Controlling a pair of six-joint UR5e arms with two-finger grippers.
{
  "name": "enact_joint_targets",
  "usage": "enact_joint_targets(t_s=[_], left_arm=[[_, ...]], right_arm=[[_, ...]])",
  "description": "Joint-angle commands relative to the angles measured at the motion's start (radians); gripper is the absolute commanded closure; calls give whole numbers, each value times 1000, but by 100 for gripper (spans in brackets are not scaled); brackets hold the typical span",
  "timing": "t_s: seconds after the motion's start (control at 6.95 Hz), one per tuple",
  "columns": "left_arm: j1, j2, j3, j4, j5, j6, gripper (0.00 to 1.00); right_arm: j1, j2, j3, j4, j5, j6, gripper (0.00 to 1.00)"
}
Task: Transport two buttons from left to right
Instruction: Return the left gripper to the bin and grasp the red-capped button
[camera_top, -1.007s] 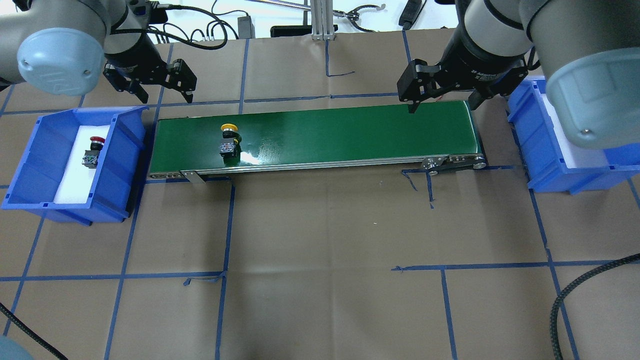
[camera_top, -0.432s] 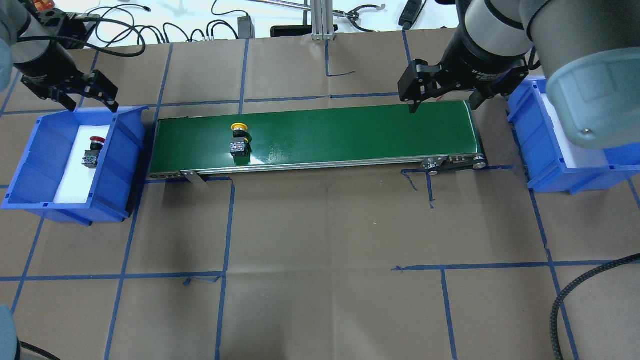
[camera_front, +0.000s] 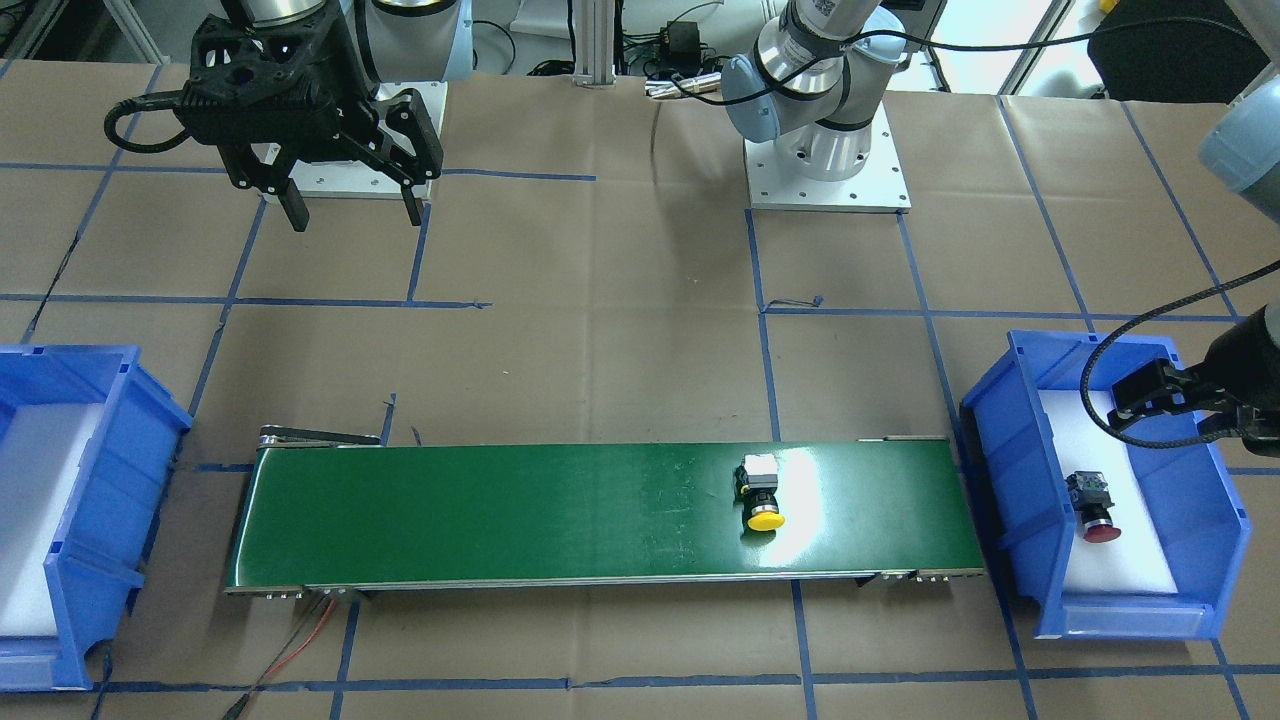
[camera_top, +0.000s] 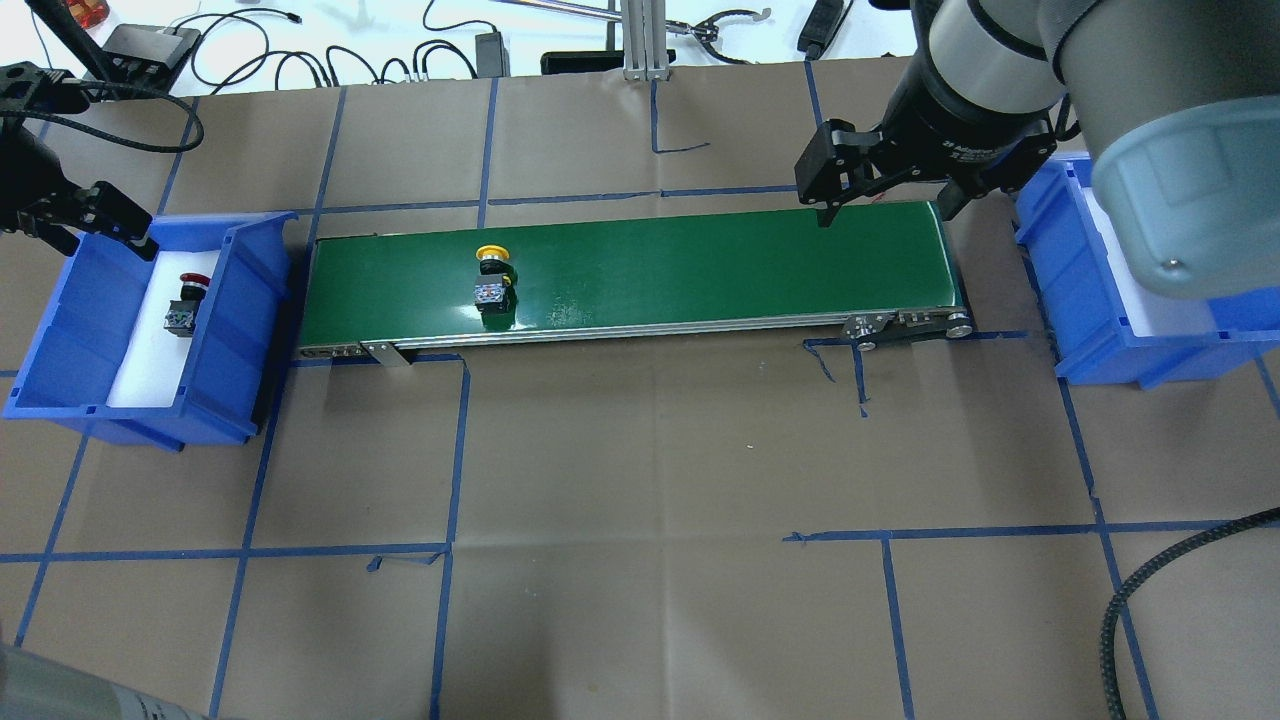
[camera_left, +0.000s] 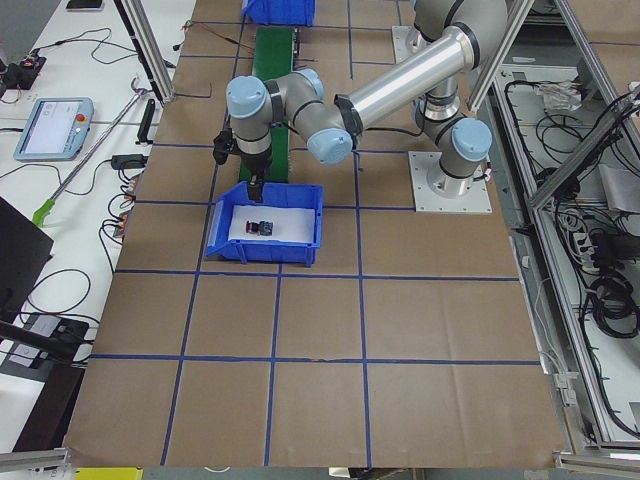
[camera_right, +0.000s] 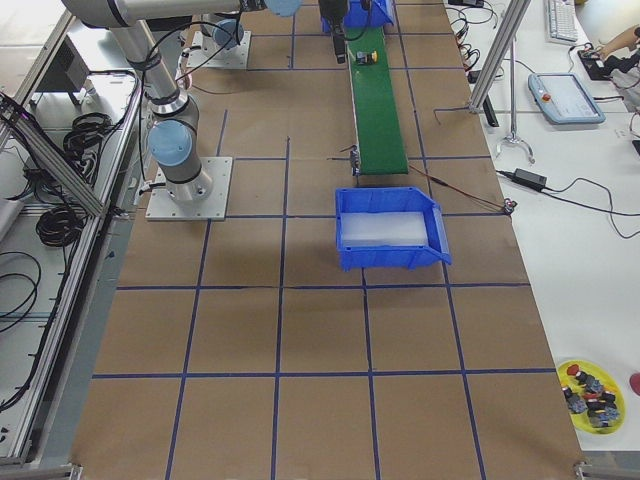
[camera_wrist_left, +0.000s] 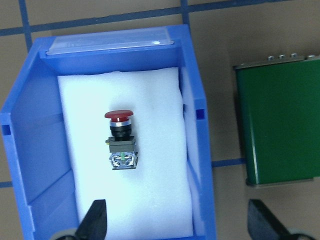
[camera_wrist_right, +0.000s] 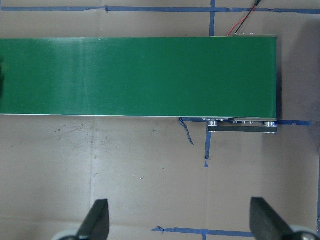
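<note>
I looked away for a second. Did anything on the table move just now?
The left gripper, open and empty, swung leftward from near the conveyor belt to above the left bin. The yellow button rode a little rightward along the belt. The red button stayed put in that bin, and the right gripper stayed open above the table beside the belt's right end.

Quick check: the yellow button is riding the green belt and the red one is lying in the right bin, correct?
Not quite. The yellow button is on the green belt, but the red button lies in the left bin, not the right one. The overhead exterior view shows this, and the left wrist-mounted view confirms it.
</note>
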Motion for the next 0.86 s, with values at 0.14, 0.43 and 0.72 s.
enact_joint_targets(t_s=[0.14, 0.43, 0.72], left_arm=[[15, -66, -41, 97, -5, 42, 1], [15, -119, -64, 163, -11, 42, 1], [38, -158, -101, 241, -11, 42, 1]], right_arm=[[-2, -3, -5, 1, 0, 0, 0], [-8, -3, -5, 0, -3, 0, 0], [-11, -3, -4, 0, -2, 0, 0]])
